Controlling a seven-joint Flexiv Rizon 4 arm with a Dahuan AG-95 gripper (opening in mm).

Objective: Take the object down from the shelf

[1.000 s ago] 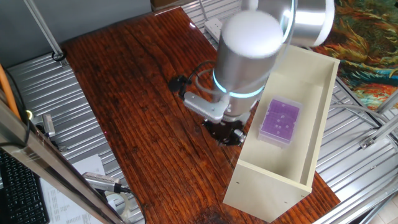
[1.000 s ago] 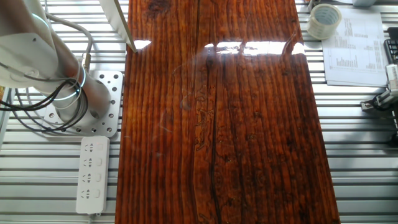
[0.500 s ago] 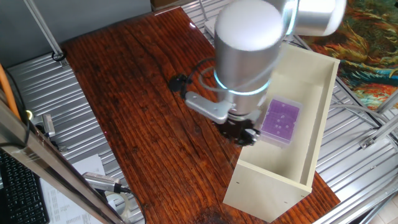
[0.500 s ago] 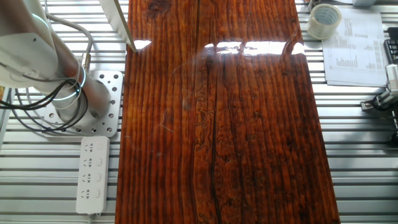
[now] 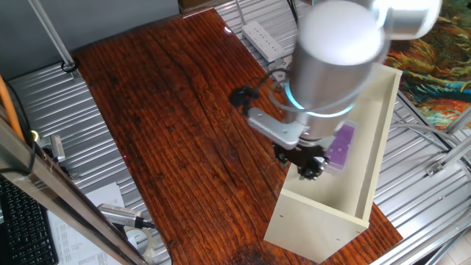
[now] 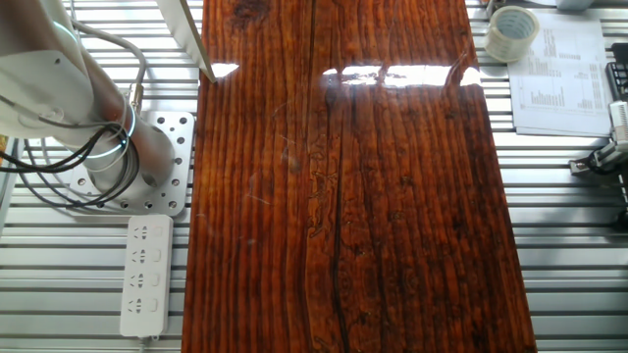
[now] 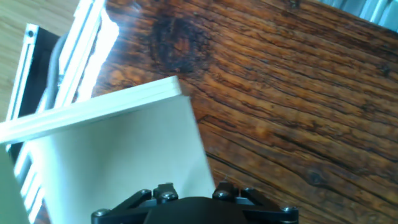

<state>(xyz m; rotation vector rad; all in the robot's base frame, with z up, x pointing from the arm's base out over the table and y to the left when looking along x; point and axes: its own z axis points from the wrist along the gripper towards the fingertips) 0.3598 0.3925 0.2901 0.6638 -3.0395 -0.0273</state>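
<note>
Gripper (image 5: 309,163) over shelf (image 5: 372,158), centre-right of frame.
Purple box (image 5: 341,144) half hidden behind it; jaw opening can't be told.

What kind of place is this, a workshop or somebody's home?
Most likely a robotics lab bench: the arm's base bolts to a perforated metal plate, the wooden tabletop sits on aluminium framing, and a power strip lies beside it.
</note>
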